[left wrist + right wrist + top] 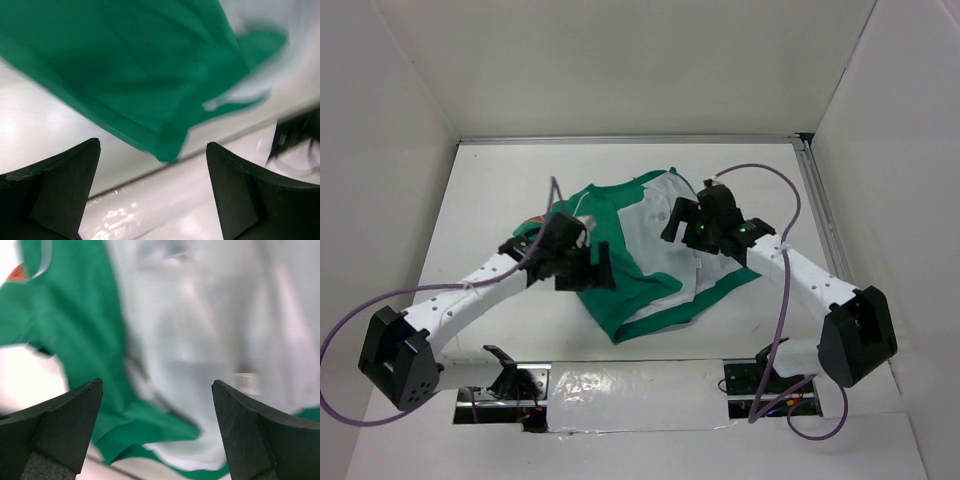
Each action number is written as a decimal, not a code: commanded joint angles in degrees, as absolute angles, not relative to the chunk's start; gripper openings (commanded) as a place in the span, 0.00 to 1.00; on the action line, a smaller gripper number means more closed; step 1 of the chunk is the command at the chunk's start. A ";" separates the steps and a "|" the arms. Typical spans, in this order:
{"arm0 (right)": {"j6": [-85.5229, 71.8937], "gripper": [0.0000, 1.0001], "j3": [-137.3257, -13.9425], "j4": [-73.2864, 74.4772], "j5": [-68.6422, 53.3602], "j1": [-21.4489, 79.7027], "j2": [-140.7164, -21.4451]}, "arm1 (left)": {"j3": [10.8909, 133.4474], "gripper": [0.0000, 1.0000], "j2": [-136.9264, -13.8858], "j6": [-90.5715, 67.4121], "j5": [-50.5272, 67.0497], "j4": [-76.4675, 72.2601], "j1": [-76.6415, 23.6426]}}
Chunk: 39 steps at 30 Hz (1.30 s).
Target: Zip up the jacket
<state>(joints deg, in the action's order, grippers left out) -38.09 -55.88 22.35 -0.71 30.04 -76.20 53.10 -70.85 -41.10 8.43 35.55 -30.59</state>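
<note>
Top external: we log the jacket (620,305) spread unzipped on the table (500,180). Left gripper (587,272) and right gripper (686,226) gape empty over it. We judge it light, limp; pinch zip edges at hem.

A small green zip-front jacket with light grey lining (620,295) lies unzipped and rumpled at the middle of the white table (500,180), with the lining facing up. The left tool (585,270) hovers over the jacket's near-left green edge, its 2 fingers spread apart. The right tool (688,218) hangs over the grey lining on the jacket's right side. An orange patch (532,222) peeks out at the far left.
</note>
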 commanded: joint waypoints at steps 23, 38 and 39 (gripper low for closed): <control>-39.55 0.95 -41.40 17.14 -6.42 15.38 -81.21 | 65.21 0.19 -99.06 -53.69 -19.33 53.95 -58.36; -44.74 0.92 -44.12 16.43 -4.92 12.39 -89.21 | 55.30 0.03 -66.58 -74.45 -18.29 64.19 -59.24; -44.74 0.92 -44.30 16.61 -4.75 12.65 -88.95 | 52.32 0.03 -64.62 -74.62 -17.59 63.46 -59.67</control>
<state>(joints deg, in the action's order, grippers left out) -44.71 -44.16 17.93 -8.58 12.86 -86.54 57.06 -69.97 -72.38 -19.79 60.10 -58.72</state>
